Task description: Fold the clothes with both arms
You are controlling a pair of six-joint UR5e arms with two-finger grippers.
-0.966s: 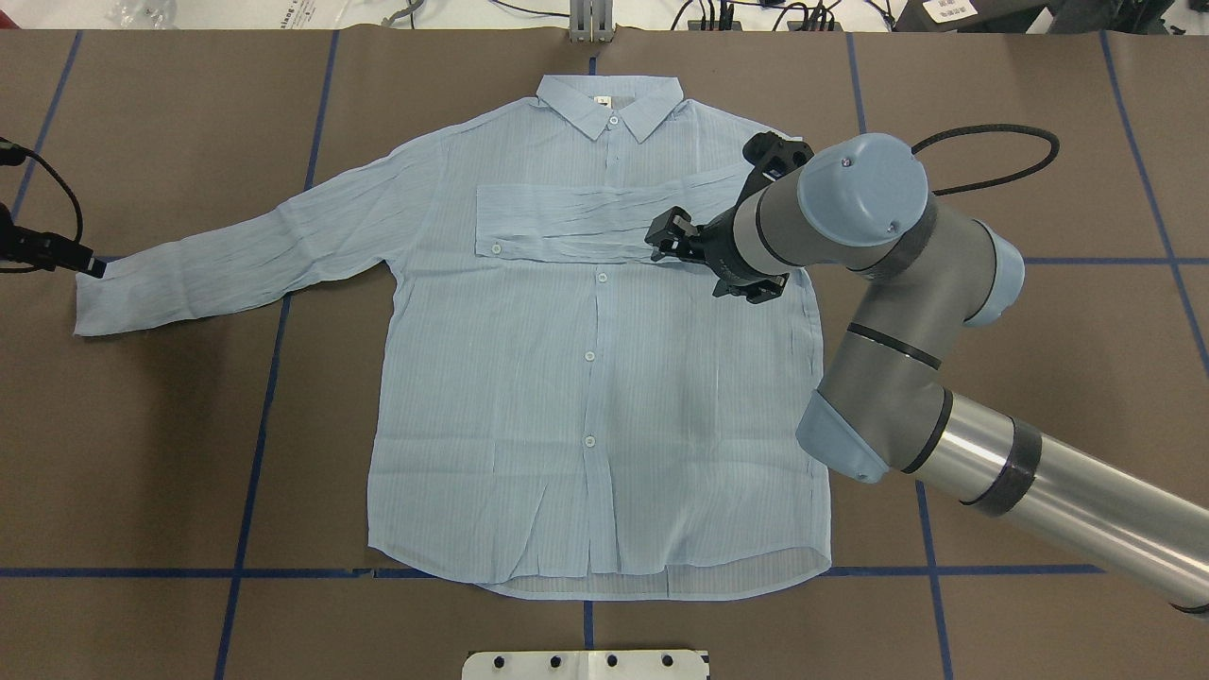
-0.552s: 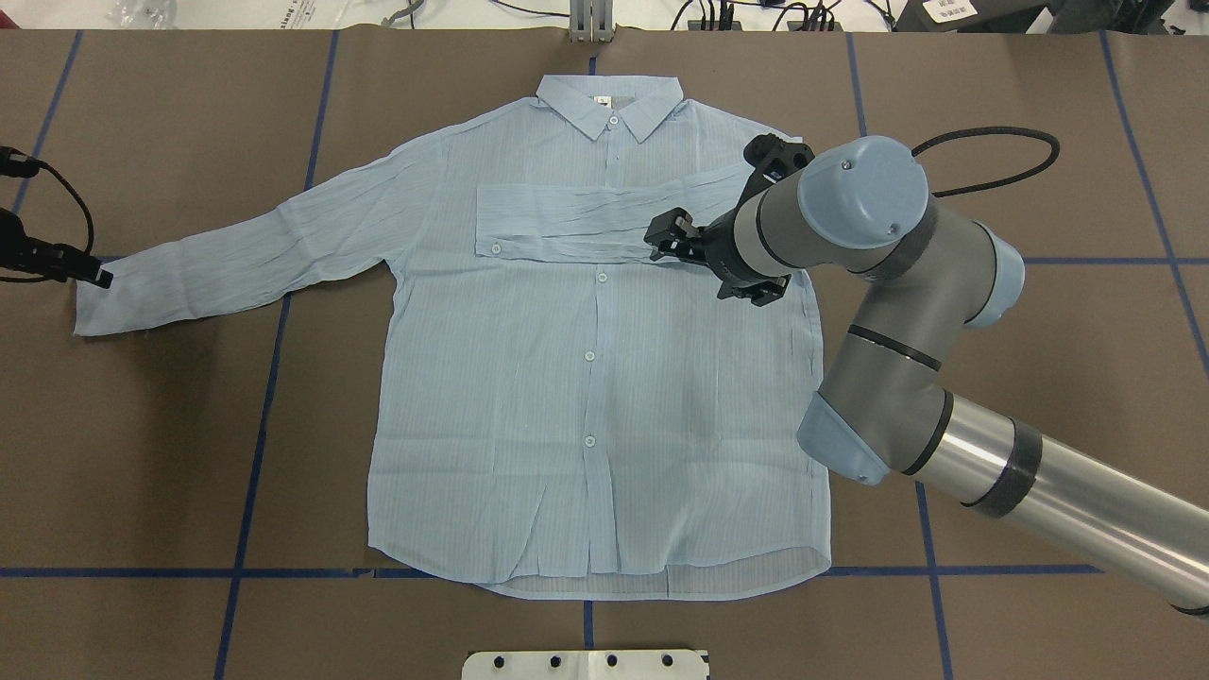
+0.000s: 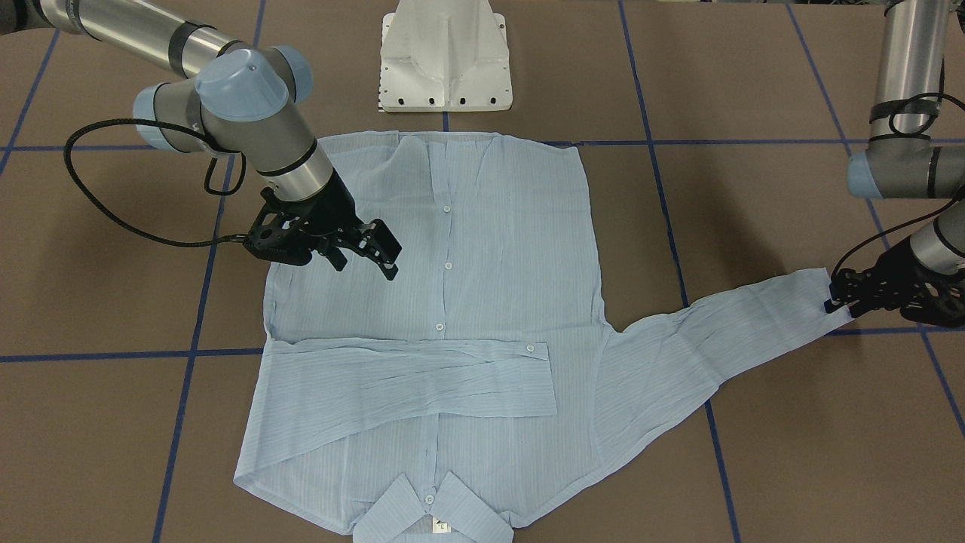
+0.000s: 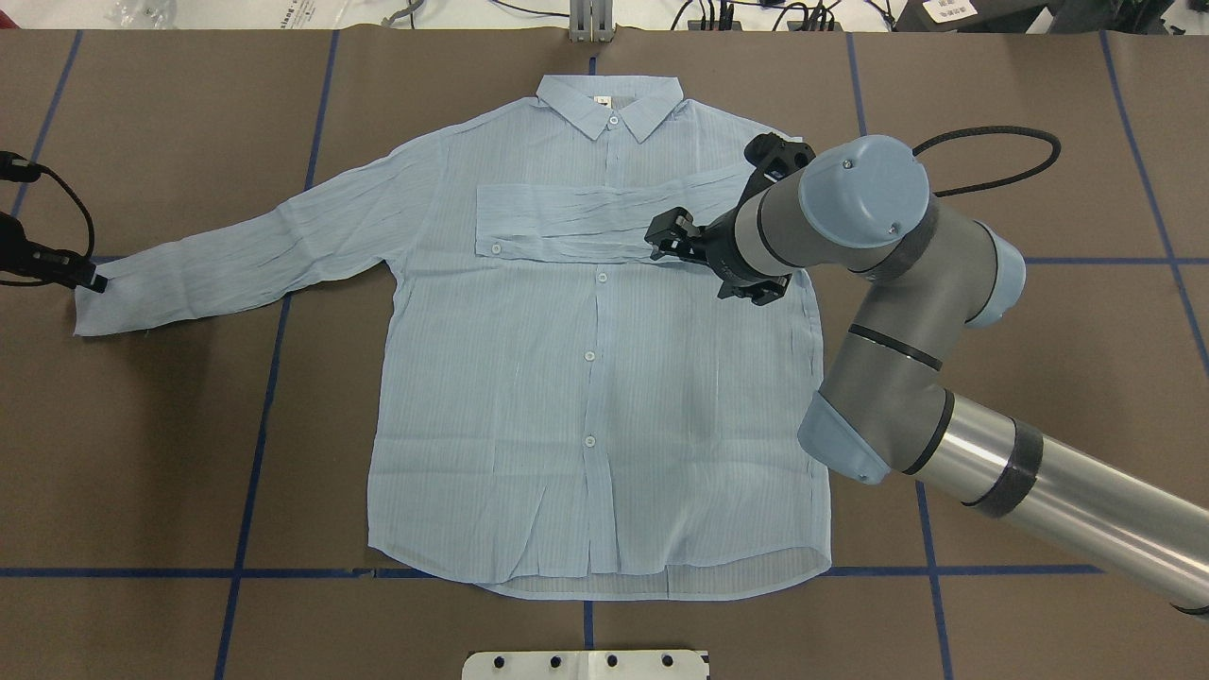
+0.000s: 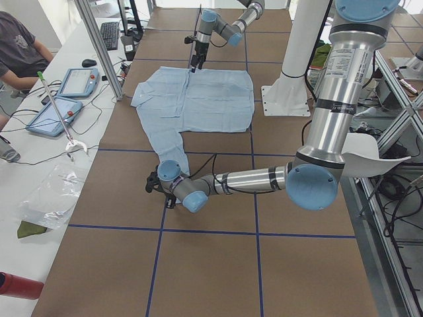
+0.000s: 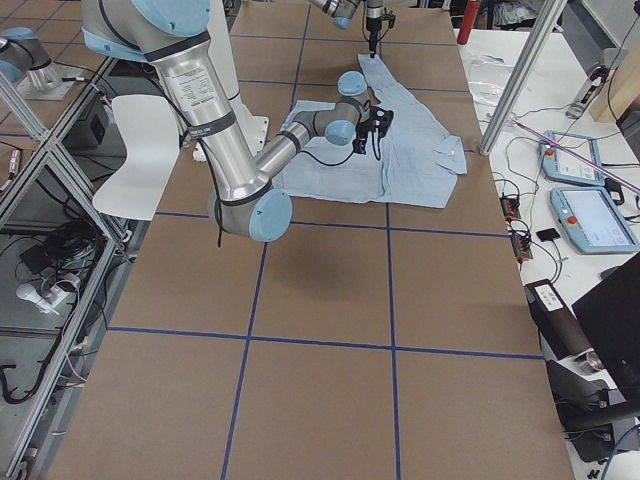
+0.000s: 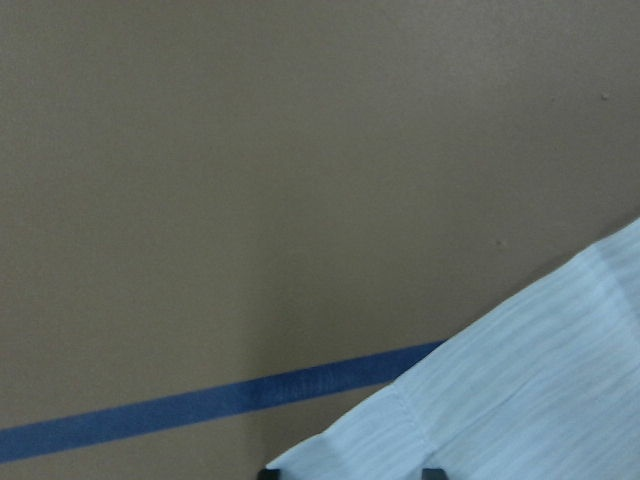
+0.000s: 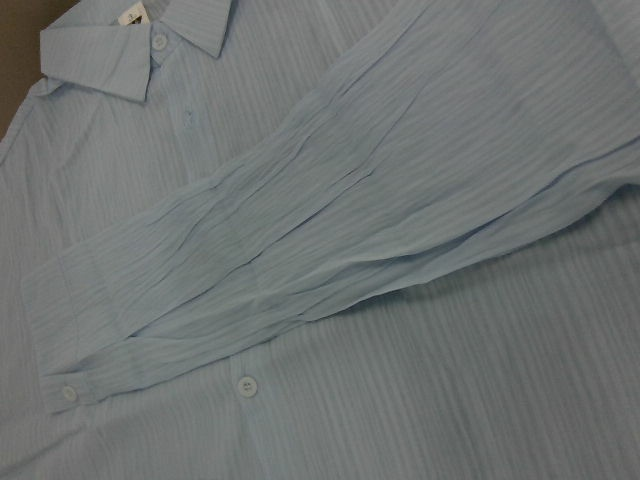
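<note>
The pale-blue striped shirt (image 4: 567, 397) lies flat and buttoned on the brown table, its collar (image 4: 609, 99) on the far side from the robot. One sleeve (image 4: 567, 222) is folded across the chest, and the right wrist view shows it close up (image 8: 330, 230). The other sleeve stretches out sideways to its cuff (image 4: 90, 307). My left gripper (image 4: 93, 280) is low at that cuff's corner (image 7: 520, 390), its two fingertips apart on either side of the cloth's edge. My right gripper (image 3: 366, 268) stands open just above the shirt's side, beside the folded sleeve, holding nothing.
The white pedestal base (image 3: 445, 53) stands behind the shirt's hem. Blue tape lines (image 4: 255, 425) cross the table. A black cable (image 4: 992, 142) loops off the right arm. A seated person (image 5: 20, 46) and tablets (image 5: 79, 82) are at a side bench.
My left gripper has moved slightly, settling lower onto the cuff's corner. The right arm and the shirt have barely moved.
</note>
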